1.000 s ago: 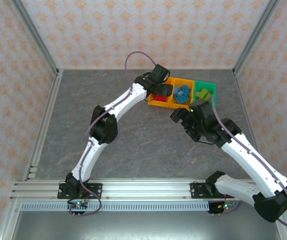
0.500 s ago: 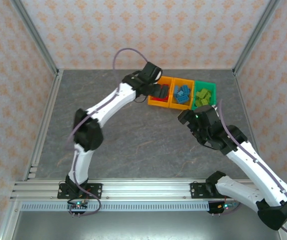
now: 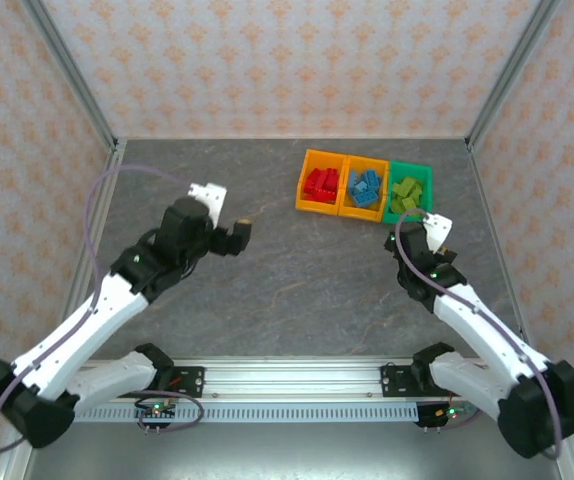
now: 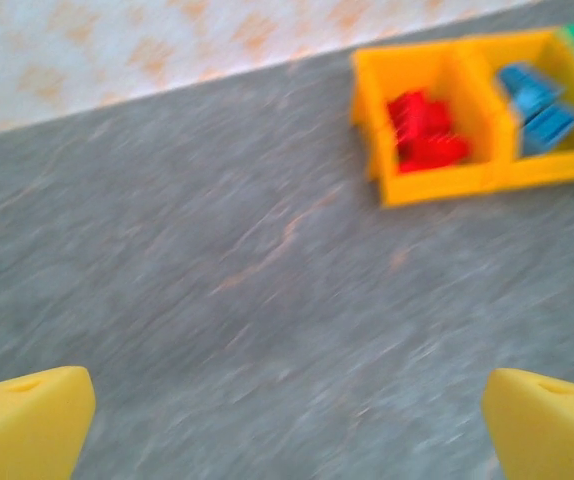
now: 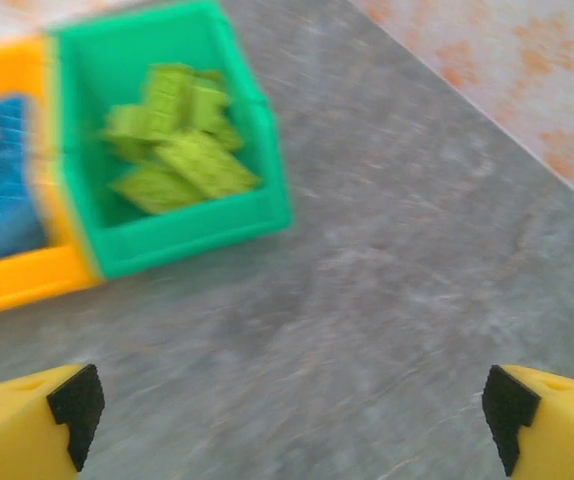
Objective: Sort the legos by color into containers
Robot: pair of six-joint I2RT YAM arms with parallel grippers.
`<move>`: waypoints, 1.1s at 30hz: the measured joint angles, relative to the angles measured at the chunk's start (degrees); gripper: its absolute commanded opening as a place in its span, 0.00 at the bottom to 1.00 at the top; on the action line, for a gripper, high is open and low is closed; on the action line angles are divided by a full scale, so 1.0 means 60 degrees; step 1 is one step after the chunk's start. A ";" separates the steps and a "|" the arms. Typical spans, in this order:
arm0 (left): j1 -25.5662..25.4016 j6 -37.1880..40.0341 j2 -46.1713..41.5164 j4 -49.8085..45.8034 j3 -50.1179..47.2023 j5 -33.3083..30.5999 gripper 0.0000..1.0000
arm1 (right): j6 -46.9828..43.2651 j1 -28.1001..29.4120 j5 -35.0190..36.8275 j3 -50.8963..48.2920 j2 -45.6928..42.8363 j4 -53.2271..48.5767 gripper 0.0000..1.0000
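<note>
Sorted legos (image 3: 319, 184) in containers (image 3: 316, 208); grey table (image 3: 297, 285), patterned walls (image 3: 297, 70).

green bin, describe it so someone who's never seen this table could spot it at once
At the back, just right of centre on the grey table, three open bins sit joined in a row. The green bin is the right-hand end one, holding yellow-green legos; its two neighbours are orange bins holding red legos and blue legos.

Legos (image 3: 364, 187) by colour inside three containers (image 3: 317, 208)
</note>
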 measured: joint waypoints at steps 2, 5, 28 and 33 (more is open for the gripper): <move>0.0324 0.0448 -0.0984 0.0415 -0.1337 -0.0565 1.00 | -0.0605 -0.1013 -0.0197 -0.0124 0.1031 0.0929 0.99; 0.0980 0.0721 -0.2080 0.1439 -0.3151 -0.1344 1.00 | -0.1523 -0.1672 -0.0448 -0.0120 0.2361 0.2725 0.99; 0.5071 0.0437 0.4506 0.8950 -0.4226 0.0776 1.00 | -0.3752 -0.2663 -0.3705 -0.1654 0.4976 0.9796 0.99; 0.5523 0.0525 0.5206 0.9650 -0.3901 0.2193 1.00 | -0.3774 -0.2663 -0.3869 -0.1654 0.4976 0.9799 0.99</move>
